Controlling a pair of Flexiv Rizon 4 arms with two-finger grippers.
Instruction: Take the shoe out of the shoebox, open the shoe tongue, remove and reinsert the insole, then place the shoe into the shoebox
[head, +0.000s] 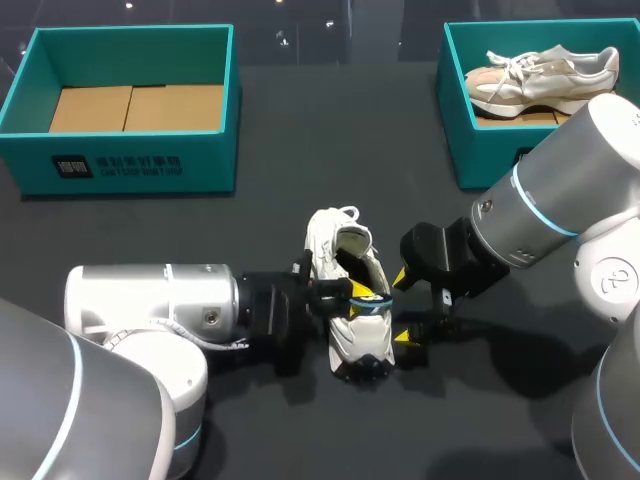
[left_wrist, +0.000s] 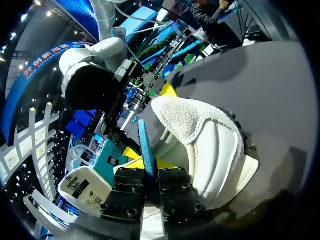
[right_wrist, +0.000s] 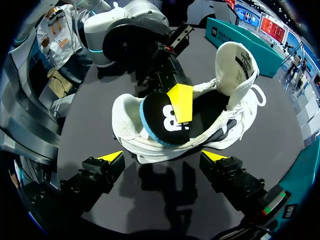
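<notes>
- The left box (head: 200, 160) is seen empty at the far left of the surface (head: 280, 130), well apart from the work.
- The left pincer (left_wrist: 146, 162) is closed tight on the thin blue edge of the insole (right_wrist: 165, 120), which is raised partly out at the heel. So narrow a hold could be lost, it is judged, if the insole is pulled at an angle or bent.
- The shoe (head: 328, 245) is set mid-surface between the two pincers, with its tongue (right_wrist: 235, 65) lifted. It is gripped by nothing, so it could be dragged or tipped along with the insole.
- The right pincer (right_wrist: 163, 157) is spread wide and empty, just beside the shoe and not touching it. The shoe could be knocked aside if the pincer is closed off-centre.
- The right box (head: 450, 120), at the far right, is partly cut off by the right arm; a second shoe (head: 545, 75) is seen inside it.
- The insole's front part is hidden within the shoe, and in the head view the opening is partly covered by the left pincer. Whether the insole is being taken out or put back cannot be told.
</notes>
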